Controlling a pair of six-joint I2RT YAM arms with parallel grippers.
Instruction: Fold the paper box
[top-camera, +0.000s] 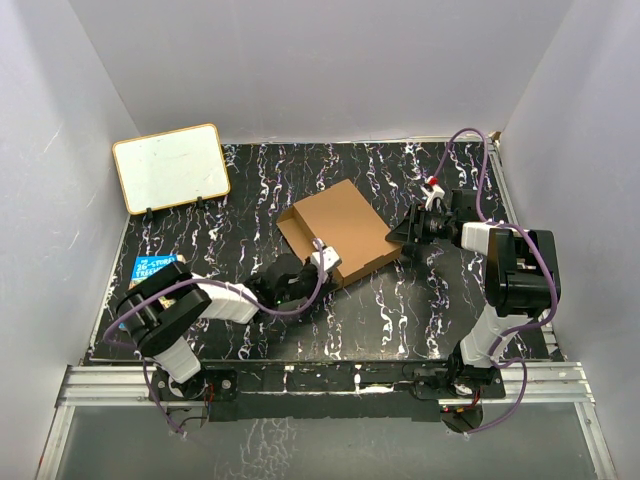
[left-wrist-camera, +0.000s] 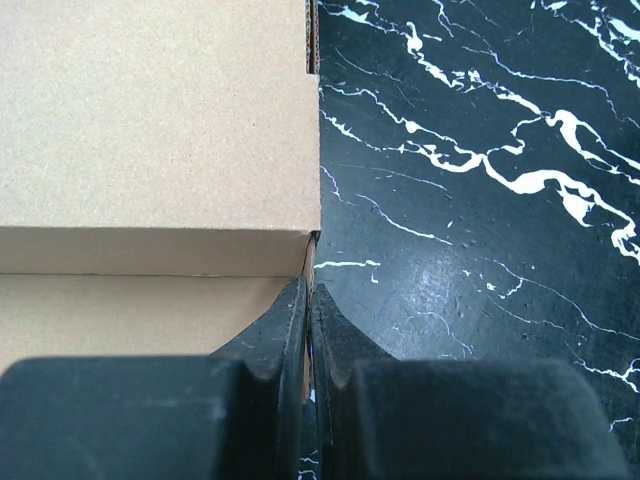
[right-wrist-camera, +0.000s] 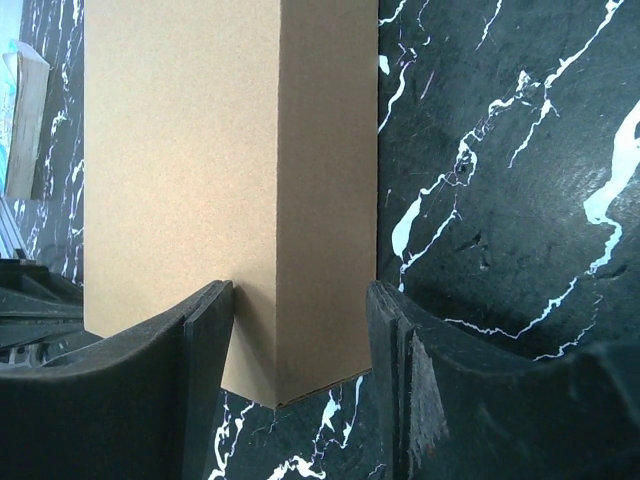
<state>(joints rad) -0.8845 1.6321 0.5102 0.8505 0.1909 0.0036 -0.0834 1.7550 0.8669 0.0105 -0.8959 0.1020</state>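
The box (top-camera: 340, 225) sits near the middle of your desk (top-camera: 400, 310), folded into a shallow brown shape and turned at an angle to the desk's edges. Both of your arms reach in to it, one on each side.

Your left gripper (left-wrist-camera: 308, 295) is almost closed, the two black fingers pressed nearly together. Their tips rest against the near corner of the box, just where the side wall ends and the black marbled surface begins. In the left wrist view the lid fills the upper left and the side wall lies below it, running in behind the fingers. A thin cardboard edge appears to be caught between them.

Your right gripper (right-wrist-camera: 300, 300) is about half spread and straddles the right corner of the box. In the right wrist view the box's corner edge runs up the middle of the gap. One finger (right-wrist-camera: 205, 340) lies over the lighter face and the other is right at the edge of the darker face. Both look to be touching or just beside the cardboard, but it isn't clear whether they are squeezing it.

A white board (top-camera: 170, 168) with a tan frame leans at the far left corner of the desk. A blue book (top-camera: 152, 266) lies at the left edge, partly under your left arm, well apart from the box.
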